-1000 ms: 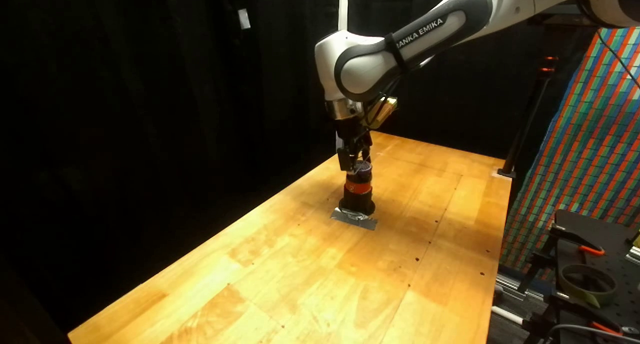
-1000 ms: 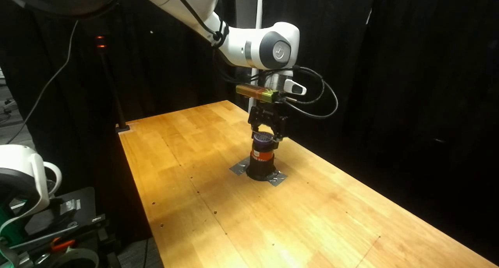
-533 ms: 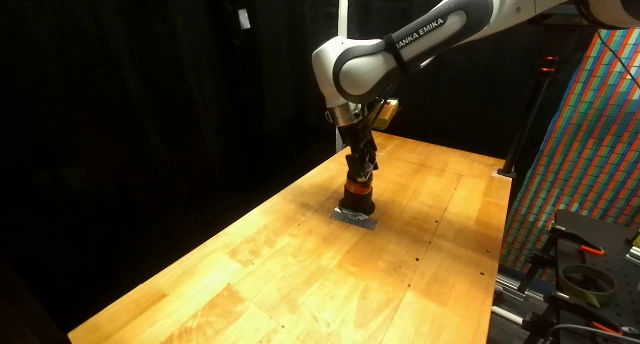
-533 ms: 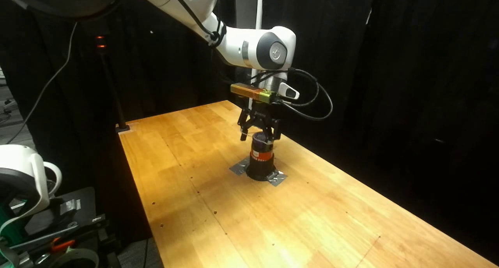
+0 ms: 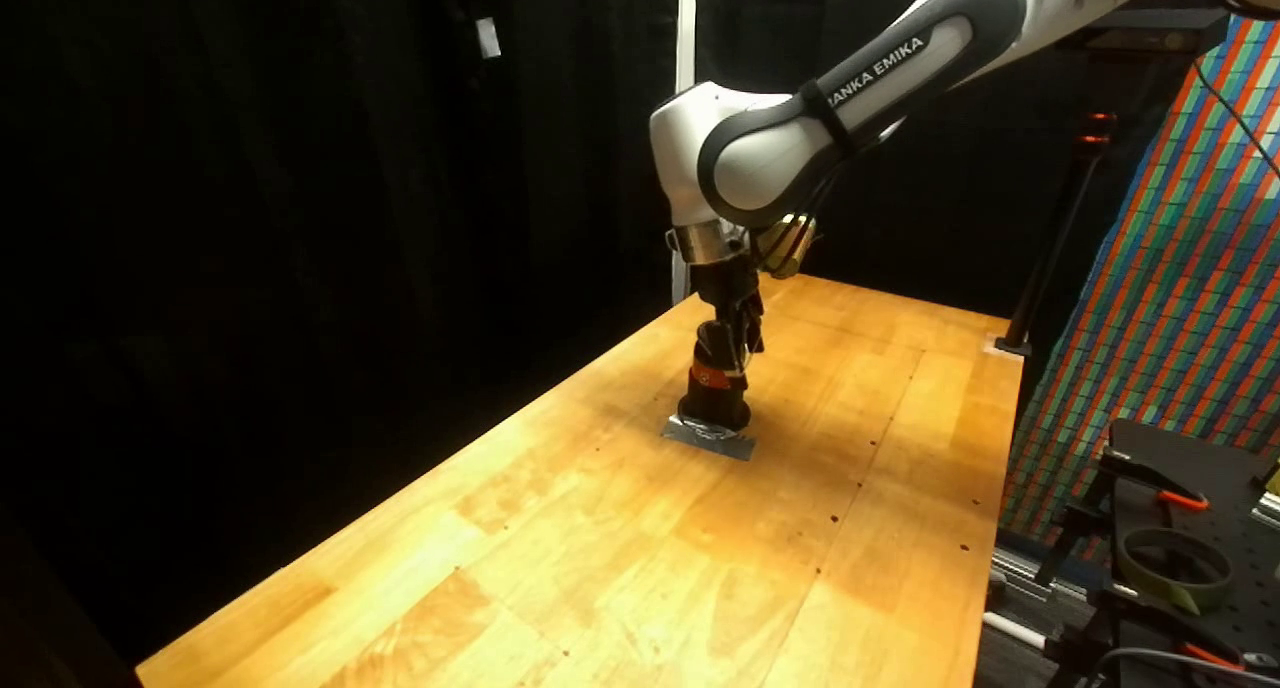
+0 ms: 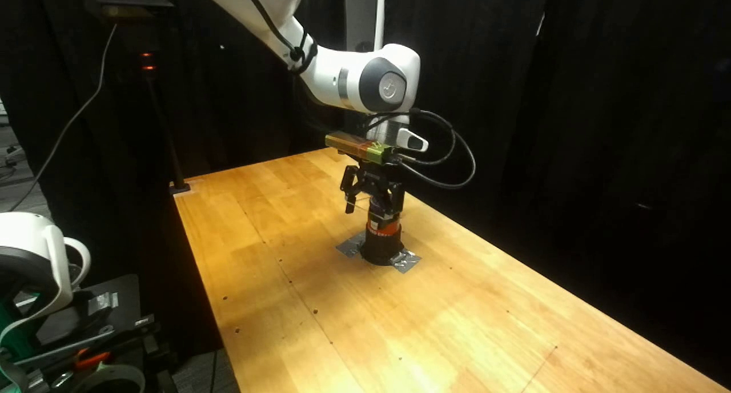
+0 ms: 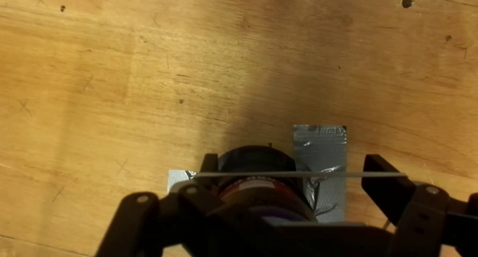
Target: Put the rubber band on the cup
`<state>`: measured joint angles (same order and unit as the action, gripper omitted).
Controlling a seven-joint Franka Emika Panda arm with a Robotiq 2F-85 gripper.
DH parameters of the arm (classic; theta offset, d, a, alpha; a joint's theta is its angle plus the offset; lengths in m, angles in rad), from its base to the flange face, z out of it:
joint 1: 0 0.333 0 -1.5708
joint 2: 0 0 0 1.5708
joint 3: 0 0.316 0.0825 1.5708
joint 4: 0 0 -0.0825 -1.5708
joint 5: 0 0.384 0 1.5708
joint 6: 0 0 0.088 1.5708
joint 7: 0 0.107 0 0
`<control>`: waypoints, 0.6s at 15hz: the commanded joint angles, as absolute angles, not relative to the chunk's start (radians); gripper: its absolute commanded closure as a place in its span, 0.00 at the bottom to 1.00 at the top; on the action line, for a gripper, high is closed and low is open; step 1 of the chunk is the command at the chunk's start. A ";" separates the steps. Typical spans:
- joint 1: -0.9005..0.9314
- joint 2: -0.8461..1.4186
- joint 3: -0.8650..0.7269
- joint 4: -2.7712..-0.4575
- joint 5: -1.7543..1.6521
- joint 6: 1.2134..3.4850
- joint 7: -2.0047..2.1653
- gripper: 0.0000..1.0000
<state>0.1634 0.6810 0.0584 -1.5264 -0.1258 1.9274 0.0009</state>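
Wrist view best shows the rubber band (image 7: 300,174) stretched across the spread gripper (image 7: 291,164).

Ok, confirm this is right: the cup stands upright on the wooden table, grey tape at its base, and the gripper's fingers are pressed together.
Not quite: the wrist view shows the fingers of the gripper spread apart, with the rubber band stretched across them. The cup does stand upright on the wooden table, grey tape at its base.
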 commanded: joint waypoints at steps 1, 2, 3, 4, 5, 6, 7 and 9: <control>0.165 0.537 0.068 -1.766 -0.120 2.071 0.039 0.00; 0.165 0.512 0.068 -1.812 -0.120 2.117 0.047 0.00; 0.166 0.488 0.067 -1.855 -0.121 2.162 0.056 0.00; 0.166 0.464 0.066 -1.900 -0.121 2.214 0.069 0.25; 0.168 0.443 0.065 -1.939 -0.124 2.259 0.076 0.26; 0.170 0.424 0.063 -1.975 -0.127 2.302 0.088 0.32; 0.172 0.405 0.062 -2.009 -0.129 2.342 0.099 0.42; 0.178 0.372 0.057 -2.073 -0.139 2.417 0.123 0.57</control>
